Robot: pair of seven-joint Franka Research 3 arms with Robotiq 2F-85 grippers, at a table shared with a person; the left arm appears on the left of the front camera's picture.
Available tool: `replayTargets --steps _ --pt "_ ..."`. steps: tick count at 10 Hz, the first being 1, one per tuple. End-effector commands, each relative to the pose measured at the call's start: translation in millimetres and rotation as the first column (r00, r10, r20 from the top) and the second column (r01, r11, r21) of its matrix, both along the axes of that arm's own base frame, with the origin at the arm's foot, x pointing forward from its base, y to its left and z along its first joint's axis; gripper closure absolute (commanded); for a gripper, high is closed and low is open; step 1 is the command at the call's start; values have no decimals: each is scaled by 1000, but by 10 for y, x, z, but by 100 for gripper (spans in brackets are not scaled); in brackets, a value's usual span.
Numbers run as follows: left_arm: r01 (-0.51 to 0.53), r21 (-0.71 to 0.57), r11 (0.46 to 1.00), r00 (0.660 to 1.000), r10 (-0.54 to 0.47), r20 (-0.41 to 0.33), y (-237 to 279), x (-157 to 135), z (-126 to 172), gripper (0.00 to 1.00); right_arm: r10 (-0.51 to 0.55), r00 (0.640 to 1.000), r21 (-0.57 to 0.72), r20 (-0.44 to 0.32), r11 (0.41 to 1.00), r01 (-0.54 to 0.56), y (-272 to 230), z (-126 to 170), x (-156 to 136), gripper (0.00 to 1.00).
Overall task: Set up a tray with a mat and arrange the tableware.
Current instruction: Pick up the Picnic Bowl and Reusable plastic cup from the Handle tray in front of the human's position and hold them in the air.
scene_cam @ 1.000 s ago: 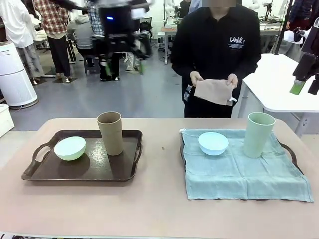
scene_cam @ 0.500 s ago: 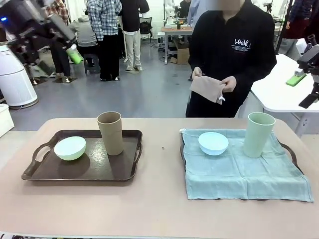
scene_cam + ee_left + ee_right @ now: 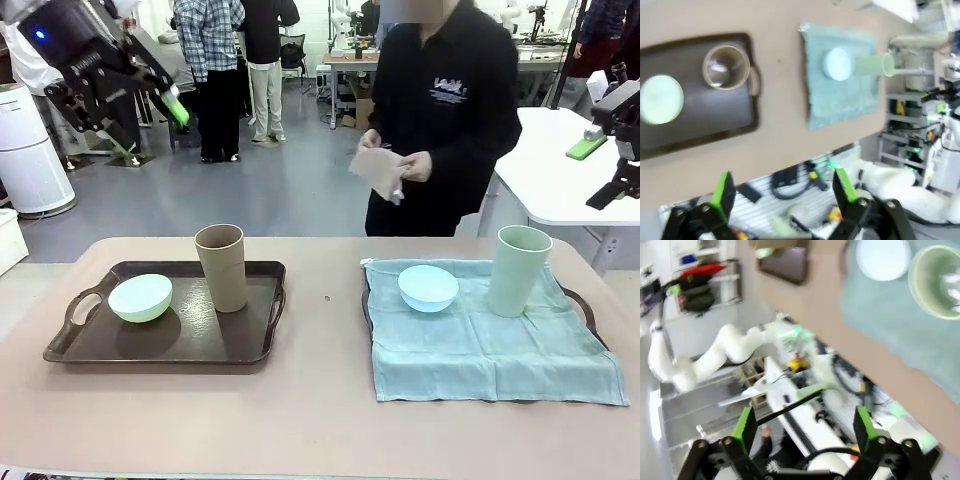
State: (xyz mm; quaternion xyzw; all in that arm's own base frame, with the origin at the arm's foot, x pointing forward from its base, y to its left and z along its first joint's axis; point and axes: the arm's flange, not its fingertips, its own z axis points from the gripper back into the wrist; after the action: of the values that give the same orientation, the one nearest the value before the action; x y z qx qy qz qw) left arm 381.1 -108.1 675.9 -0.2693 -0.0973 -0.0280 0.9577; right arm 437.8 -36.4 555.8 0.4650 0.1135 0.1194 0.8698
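- Hanging high above the counter (image 3: pixel 320 420) in the front view, the left tool (image 3: pixel 150 128) and right tool (image 3: pixel 603 170) both have their fingers spread, holding nothing. A matte brown tapered cup (image 3: pixel 222 266) and a round pale green bowl (image 3: pixel 140 297) stand on a dark tray (image 3: pixel 70 345). A light blue bowl (image 3: pixel 428 287) and a pale green cup (image 3: pixel 519 270) stand on a soft teal cloth mat (image 3: pixel 480 350).
- Left wrist view: the left tool (image 3: pixel 782 181) has its green pads wide apart, looking down on both sets.
- Right wrist view: the right tool (image 3: pixel 804 421) gapes, with the pale green cup (image 3: pixel 937 282) on the mat (image 3: pixel 900 325).

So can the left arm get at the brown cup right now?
Probably yes. The left gripper hangs open, high above the table, and nothing covers the brown cup; the green bowl sits apart from it on the tray.
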Motion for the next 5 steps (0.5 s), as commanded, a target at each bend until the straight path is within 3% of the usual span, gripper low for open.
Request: replayTargets --steps 1,3,5 --pt "-32 -334 942 998 13 -60 840 203 -225 0 -38 995 232 -94 971 59 -270 -349 -56 0" --pt "-47 -515 856 989 -31 -142 1408 414 -711 0 -3 993 319 -117 947 40 -289 -530 -100 0" --pt "-65 -613 787 989 -33 -147 1662 330 -1173 0 65 993 467 -103 884 -10 -208 -585 -154 0"
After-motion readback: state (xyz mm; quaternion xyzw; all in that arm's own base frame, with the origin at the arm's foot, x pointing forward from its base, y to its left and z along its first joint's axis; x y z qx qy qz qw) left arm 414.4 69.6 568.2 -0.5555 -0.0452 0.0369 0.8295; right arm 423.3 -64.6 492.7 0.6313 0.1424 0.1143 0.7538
